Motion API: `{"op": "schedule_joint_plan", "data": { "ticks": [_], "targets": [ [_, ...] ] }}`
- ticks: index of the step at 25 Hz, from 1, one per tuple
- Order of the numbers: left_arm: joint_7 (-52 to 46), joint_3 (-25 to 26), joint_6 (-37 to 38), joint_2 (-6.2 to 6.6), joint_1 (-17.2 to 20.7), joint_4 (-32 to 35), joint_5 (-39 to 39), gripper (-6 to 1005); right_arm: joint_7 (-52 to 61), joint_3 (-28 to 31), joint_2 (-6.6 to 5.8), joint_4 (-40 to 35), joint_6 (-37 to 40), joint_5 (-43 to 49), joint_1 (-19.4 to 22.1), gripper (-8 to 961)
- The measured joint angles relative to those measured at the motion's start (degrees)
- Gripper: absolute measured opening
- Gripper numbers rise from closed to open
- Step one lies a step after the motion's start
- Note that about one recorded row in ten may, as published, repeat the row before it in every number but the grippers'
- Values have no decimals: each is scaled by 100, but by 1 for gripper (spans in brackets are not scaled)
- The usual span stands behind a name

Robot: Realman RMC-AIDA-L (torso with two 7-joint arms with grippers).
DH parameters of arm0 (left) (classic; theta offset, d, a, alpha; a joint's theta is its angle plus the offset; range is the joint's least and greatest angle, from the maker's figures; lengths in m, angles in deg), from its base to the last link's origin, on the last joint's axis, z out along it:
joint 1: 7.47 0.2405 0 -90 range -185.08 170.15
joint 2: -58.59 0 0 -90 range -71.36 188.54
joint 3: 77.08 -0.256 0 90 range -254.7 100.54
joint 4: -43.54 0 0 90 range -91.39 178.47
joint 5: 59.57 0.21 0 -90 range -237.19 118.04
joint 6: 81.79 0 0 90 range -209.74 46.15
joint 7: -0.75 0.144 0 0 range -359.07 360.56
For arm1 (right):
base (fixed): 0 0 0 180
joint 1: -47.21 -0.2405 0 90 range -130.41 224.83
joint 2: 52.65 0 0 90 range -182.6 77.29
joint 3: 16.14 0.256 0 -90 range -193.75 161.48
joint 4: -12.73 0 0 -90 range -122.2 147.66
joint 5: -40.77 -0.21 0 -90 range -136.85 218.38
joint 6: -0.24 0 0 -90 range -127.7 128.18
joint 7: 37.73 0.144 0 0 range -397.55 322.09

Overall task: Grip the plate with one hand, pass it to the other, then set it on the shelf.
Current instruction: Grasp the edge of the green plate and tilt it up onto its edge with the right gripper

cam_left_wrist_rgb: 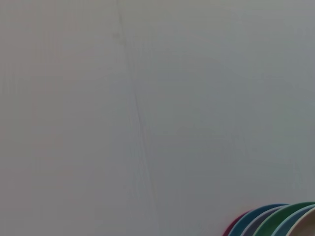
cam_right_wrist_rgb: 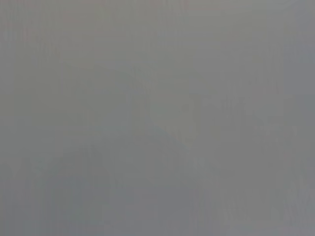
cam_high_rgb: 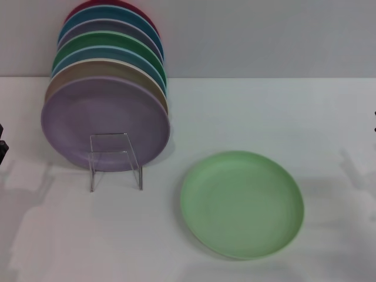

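The pale mint-green plate [cam_high_rgb: 242, 204] lies flat on the white table, right of centre and near the front. The small clear rack [cam_high_rgb: 115, 160] stands to its left and holds a row of upright plates. Only a black bit of my left gripper [cam_high_rgb: 2, 145] shows at the left edge of the head view, far from the plate. A dark sliver of my right gripper [cam_high_rgb: 374, 121] shows at the right edge. Neither touches anything. The right wrist view shows only plain grey.
Several coloured plates stand on edge in the rack, a lilac plate [cam_high_rgb: 106, 122] in front and an emerald-green plate [cam_high_rgb: 108, 42] farther back. Their top rims [cam_left_wrist_rgb: 278, 220] show in the left wrist view. A grey wall [cam_high_rgb: 264, 35] runs behind the table.
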Motion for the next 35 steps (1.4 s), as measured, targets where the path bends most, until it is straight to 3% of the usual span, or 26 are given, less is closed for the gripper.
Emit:
{"op": "schedule_joint_plan", "data": {
  "ticks": [10,15,18,19,20,22,23,24,25,28,31,33,34,35],
  "targets": [
    [-2,29,-15,0,8,0,1,814,5,-24,-1,82,-389,30,47,832],
    [-9,19,-20,0,-15,2,1,813,696,-360,-77,765,-248,87,-137,833],
    [-12,18,-38,0,-48,-11,1,813,1442,-674,-84,1830,659,202,-135,833],
    [-13,23,-37,0,-52,-30,0,813,2123,-1005,-68,2871,1627,483,-12,833],
    [-13,23,-37,0,-52,-30,0,813,2123,-1005,-68,2871,1627,483,-12,833],
    [-14,31,-22,0,-51,-55,-1,813,3022,-1423,-72,3953,2775,929,157,832],
    [-15,37,-9,0,-50,-59,-8,813,3628,-1674,-91,4532,3386,1270,256,832],
    [-15,39,-4,0,-51,-61,-24,813,5033,-2033,-124,5603,4399,2179,429,832],
    [-15,40,-4,0,-51,-61,-32,813,5033,-2033,-124,5603,4399,2179,429,832],
    [-16,41,-15,0,-66,-61,-80,813,7784,-2194,-130,7115,5242,4494,626,832],
    [-16,41,-44,0,-111,-62,-86,813,10431,-2148,-170,8170,5056,7052,560,833],
    [-17,40,-47,0,-131,-62,-89,813,11937,-2084,-221,8550,4409,8409,371,833],
    [-17,40,-49,0,-142,-62,-92,813,13046,-1940,-256,8720,3415,9366,139,833],
    [-17,40,-50,0,-154,-62,-99,812,13046,-1940,-256,8720,3415,9366,139,833]
  ]
}}
